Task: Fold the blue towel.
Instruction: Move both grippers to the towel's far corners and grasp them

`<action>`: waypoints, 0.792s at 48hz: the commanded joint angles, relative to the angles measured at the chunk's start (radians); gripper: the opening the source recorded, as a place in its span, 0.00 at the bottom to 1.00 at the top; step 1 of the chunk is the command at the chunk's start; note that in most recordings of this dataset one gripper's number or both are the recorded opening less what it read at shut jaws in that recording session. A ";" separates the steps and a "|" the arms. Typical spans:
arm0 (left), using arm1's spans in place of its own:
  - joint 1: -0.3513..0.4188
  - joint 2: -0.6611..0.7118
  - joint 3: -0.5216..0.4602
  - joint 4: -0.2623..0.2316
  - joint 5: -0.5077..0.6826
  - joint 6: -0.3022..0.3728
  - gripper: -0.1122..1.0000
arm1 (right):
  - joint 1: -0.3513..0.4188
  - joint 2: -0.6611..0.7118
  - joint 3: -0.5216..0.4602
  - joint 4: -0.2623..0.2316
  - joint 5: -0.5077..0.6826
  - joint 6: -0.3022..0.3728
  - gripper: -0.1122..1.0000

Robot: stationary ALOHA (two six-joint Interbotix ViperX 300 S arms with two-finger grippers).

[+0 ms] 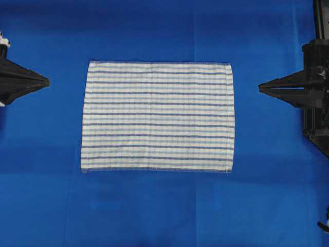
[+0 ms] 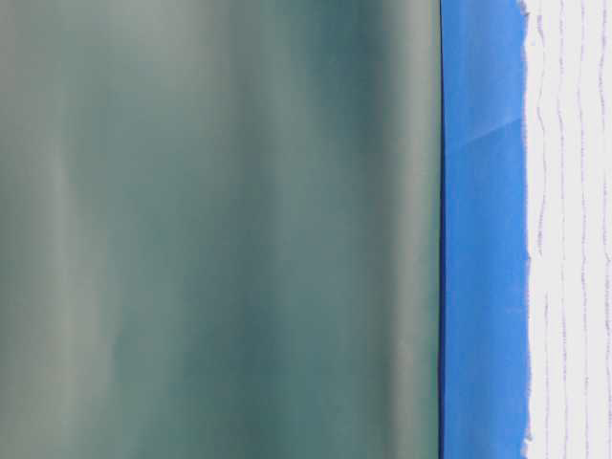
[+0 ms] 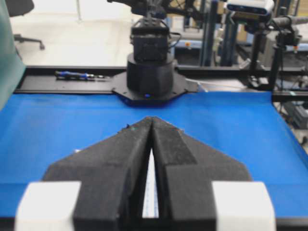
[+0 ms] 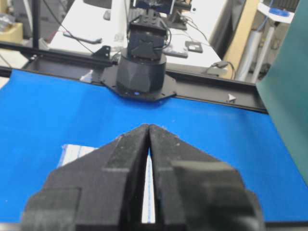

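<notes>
Since the blue-striped white towel (image 1: 157,116) lies fully spread and flat on the blue table covering (image 1: 154,216), with no fold in it, the task looks to be at its very start: nothing has been gripped and the first fold is not yet begun. Its stripes run along its long side, and all four hems show in the overhead view.

Left of the towel, well apart from its short edge, the left gripper (image 1: 46,81) points toward it with its fingers pressed together and nothing between them. Right of the towel, also clear of the cloth, the right gripper (image 1: 260,88) faces it the same way, tips meeting, empty. Both wrist views confirm the black fingers closed to a point, with only a sliver of striped cloth seen through the slit behind the tips.

By my reading, the next move calls for the jaws to part, come down at the corners of one towel edge, pinch the hem cleanly off the covering, and carry that edge over to the opposite edge.
</notes>
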 commanded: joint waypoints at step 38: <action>0.176 0.255 0.015 -0.031 -0.034 0.012 0.37 | -0.224 0.244 0.000 0.112 0.015 0.009 0.29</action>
